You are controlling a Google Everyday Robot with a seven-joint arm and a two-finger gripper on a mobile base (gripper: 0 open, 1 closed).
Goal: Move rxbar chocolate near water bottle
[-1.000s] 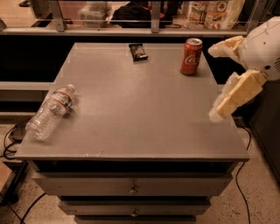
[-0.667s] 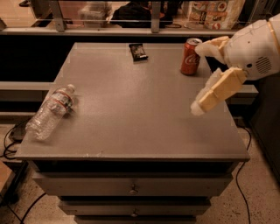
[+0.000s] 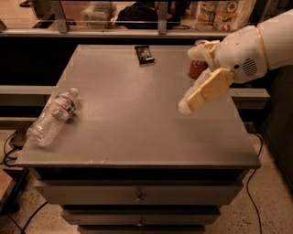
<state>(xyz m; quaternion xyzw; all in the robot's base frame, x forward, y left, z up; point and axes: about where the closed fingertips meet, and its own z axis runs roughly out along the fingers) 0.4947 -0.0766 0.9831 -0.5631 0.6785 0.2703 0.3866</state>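
The rxbar chocolate (image 3: 144, 54), a small black bar, lies flat near the far edge of the grey table (image 3: 132, 123). The water bottle (image 3: 52, 117) lies on its side at the table's left edge, cap pointing to the far right. My gripper (image 3: 189, 80) hangs above the right part of the table, open and empty, its pale fingers (image 3: 206, 90) spread wide. It is to the right of the bar and nearer than it, far from the bottle.
A red Coca-Cola can (image 3: 198, 69) stands at the far right of the table, partly hidden behind my gripper. Drawers (image 3: 137, 197) run below the table's front edge. A railing and shelves with goods (image 3: 224, 9) stand behind the table.
My gripper has moved left and toward the middle of the table, now covering part of the can. The bar, the bottle and the can have not moved.
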